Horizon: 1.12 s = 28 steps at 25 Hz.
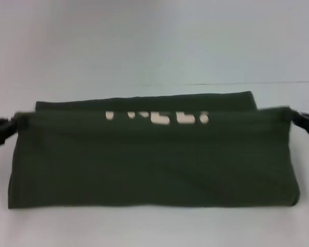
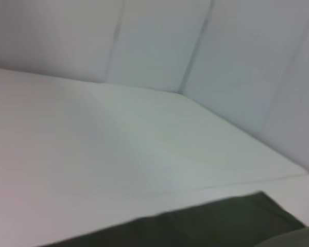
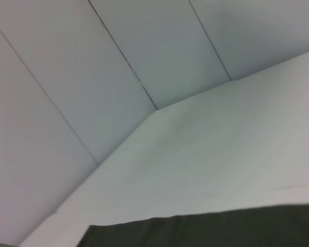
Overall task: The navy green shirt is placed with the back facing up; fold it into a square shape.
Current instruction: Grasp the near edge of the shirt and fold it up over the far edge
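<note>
Nearest the head camera is the lower folded edge of the navy green shirt (image 1: 154,164), a large dark olive-green soft cloth T-shirt. It lies across the white flat worktop (image 1: 154,51) as a wide, shallow band. A near layer has been drawn up and over, its upper hem stretched in a nearly straight line from side to side. Behind that hem a strip of the farther layer shows, with part of the pale cream lettering (image 1: 159,117) visible on the near layer, just below the hem.

The left end effector (image 1: 2,131), black, sits at the left end of the raised hem. The right end effector (image 1: 305,122), also black, sits at the right end. Each is closed on a corner of the cloth, judging by the taut line between them.

Both wrist views show only white worktop, white panelled walls and one dark green edge of cloth.

Handling assessment: the cloth is light, limp and without stiffness. It will sag wherever unsupported, and layers may drag or slide on one another. There is no fragility. The smooth worktop offers little friction, so the lower layer may shift if the upper one is pulled quickly.

Recommended hold: pinch at the outer corners of an edge, both sides together, keeping the span level and lightly tensioned. A single mid-edge grip would likely bunch the fold.
</note>
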Each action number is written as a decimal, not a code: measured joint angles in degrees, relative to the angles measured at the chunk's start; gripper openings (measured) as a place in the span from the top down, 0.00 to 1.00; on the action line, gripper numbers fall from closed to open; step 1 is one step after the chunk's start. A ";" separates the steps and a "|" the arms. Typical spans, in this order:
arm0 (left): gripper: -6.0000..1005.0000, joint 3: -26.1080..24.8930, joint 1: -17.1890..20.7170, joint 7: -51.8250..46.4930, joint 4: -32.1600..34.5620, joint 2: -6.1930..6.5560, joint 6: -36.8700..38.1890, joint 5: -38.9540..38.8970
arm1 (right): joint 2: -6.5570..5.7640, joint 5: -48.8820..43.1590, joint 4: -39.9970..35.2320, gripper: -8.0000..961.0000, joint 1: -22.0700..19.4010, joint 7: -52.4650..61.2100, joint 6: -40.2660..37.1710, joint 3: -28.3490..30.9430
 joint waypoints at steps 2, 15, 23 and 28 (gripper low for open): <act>0.95 0.45 -1.20 -0.01 -0.57 -0.21 -4.16 0.00 | -0.03 0.12 1.15 0.89 2.45 0.03 4.38 -1.60; 0.93 9.37 -7.07 0.47 -4.65 -2.96 -30.92 -0.12 | 0.24 0.32 9.16 0.88 13.58 3.75 31.20 -9.05; 0.93 14.67 -9.18 0.65 -4.84 -4.90 -41.33 -0.27 | 1.98 0.39 10.63 0.87 15.62 3.21 38.71 -10.49; 0.92 15.57 -9.82 0.72 -5.04 -5.08 -42.75 -0.53 | 2.24 1.53 10.88 0.87 15.75 2.95 39.88 -10.67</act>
